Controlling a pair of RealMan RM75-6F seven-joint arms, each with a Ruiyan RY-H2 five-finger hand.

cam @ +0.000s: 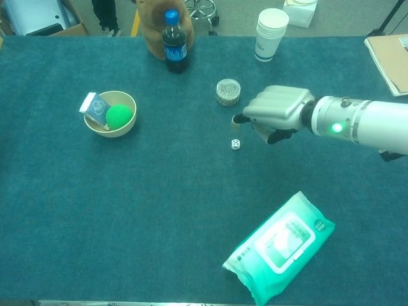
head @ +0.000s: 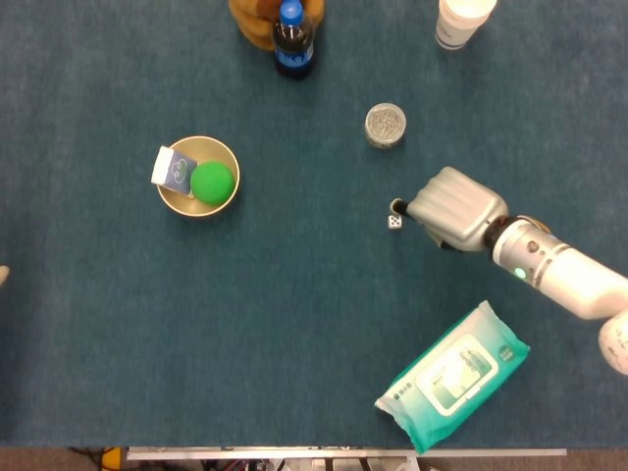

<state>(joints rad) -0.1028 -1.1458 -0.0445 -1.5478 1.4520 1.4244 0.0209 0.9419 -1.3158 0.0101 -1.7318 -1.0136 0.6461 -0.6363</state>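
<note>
The blue table (head: 294,324) carries a die (head: 394,223), wipes pack (head: 453,377), bowl (head: 172,196), jar (head: 385,125), bottle (head: 293,41), cups (head: 459,22).

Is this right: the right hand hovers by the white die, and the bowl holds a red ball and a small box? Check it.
Not quite. The ball in the bowl is green, not red, as the head view shows. The rest stands: the right hand hovers by the white die, and a small box leans in the bowl.
</note>
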